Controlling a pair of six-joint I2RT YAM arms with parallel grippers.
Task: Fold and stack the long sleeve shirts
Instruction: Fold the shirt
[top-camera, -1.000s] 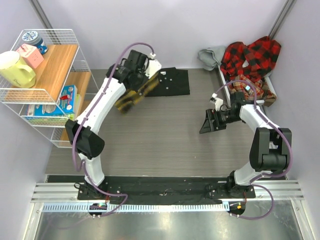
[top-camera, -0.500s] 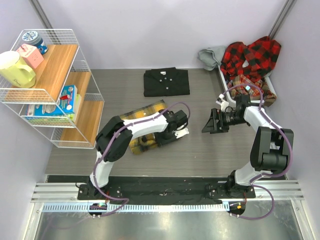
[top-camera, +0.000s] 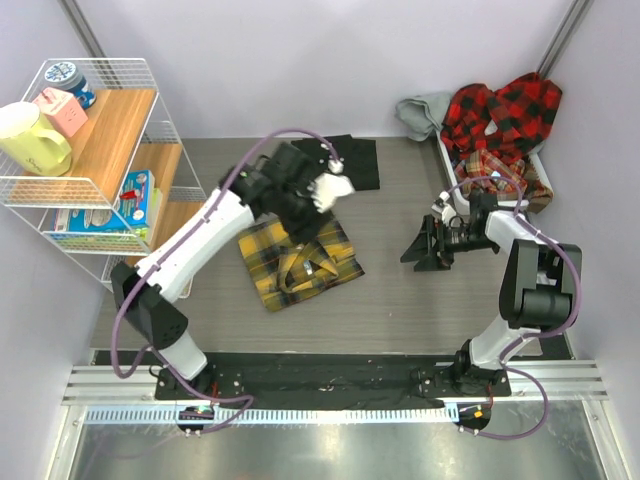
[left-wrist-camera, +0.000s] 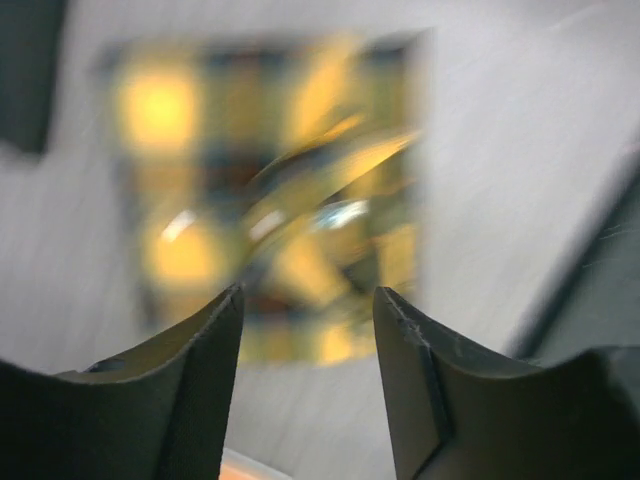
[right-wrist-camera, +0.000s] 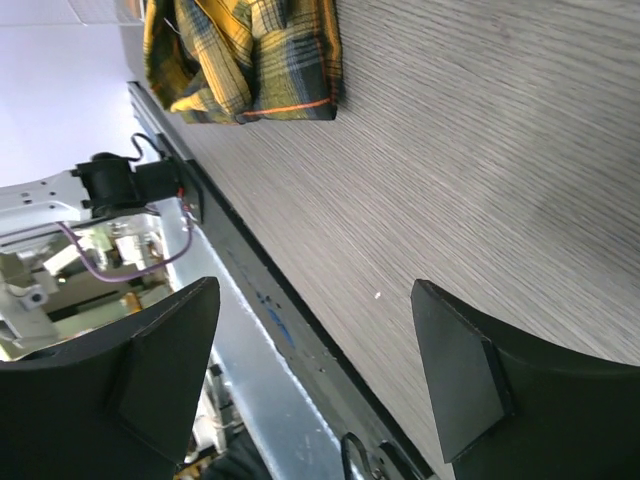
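Observation:
A folded yellow-and-black plaid shirt (top-camera: 300, 262) lies on the table in the middle; it also shows blurred in the left wrist view (left-wrist-camera: 270, 190) and in the right wrist view (right-wrist-camera: 245, 55). My left gripper (top-camera: 303, 222) (left-wrist-camera: 308, 295) hovers above it, open and empty. A folded black shirt (top-camera: 358, 165) lies at the back, partly hidden by the left arm; its edge shows in the left wrist view (left-wrist-camera: 30, 70). Red-and-black plaid shirts (top-camera: 500, 115) are piled at the back right. My right gripper (top-camera: 418, 250) (right-wrist-camera: 315, 290) is open and empty, to the right of the yellow shirt.
A wire shelf (top-camera: 150, 215) with a mug, boxes and packets stands at the left. A white bin (top-camera: 442, 152) holds the pile of red shirts, and a grey cloth (top-camera: 425, 112) lies next to it. The table's near edge has a black strip and a metal rail.
The yellow plaid shirt, carried near the black shirt a second ago, now lies flat in the middle of the table. My left gripper has let go and risen above it. The right gripper barely moved.

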